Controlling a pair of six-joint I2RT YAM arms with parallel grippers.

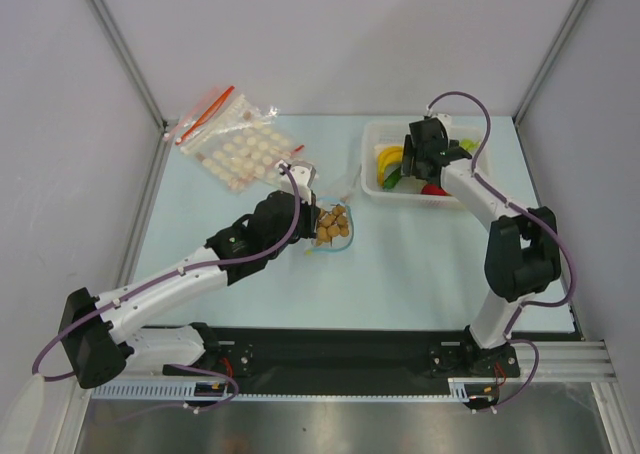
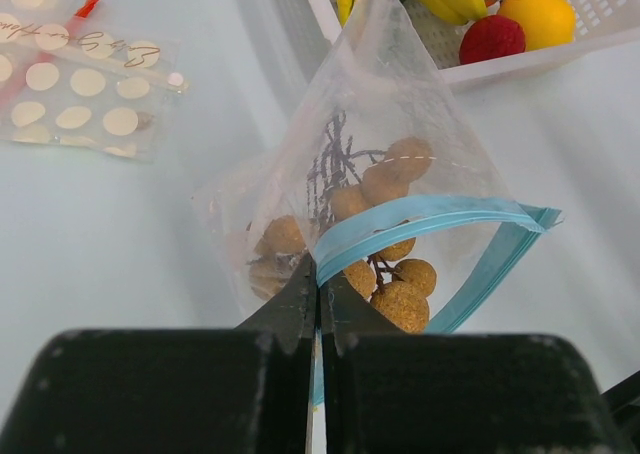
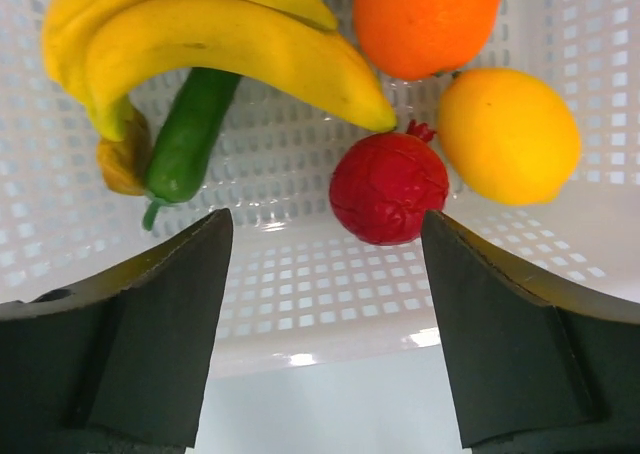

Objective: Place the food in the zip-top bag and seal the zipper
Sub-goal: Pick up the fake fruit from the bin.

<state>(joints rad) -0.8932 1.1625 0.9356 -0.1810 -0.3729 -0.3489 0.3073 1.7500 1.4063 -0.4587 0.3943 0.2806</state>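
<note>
Left hand point(image 2: 318, 292), fingers pressed together, pinches the light-blue zipper point(image 2: 430, 214) of the zip-top bag point(image 2: 400, 94). The bag stands near the middle of the worktop point(image 1: 420, 264), mouth gaping, with the bunch of tan-brown fruits point(image 2: 405, 159) in it. Right hand point(image 3: 325, 224), fingers spread wide and gripping nothing, hovers over the white basket point(image 3: 330, 314) by the far edge, right of centre. It faces the red fruit point(image 3: 388, 186), which lies between bananas point(image 3: 220, 44) and lemon point(image 3: 510, 134).
</note>
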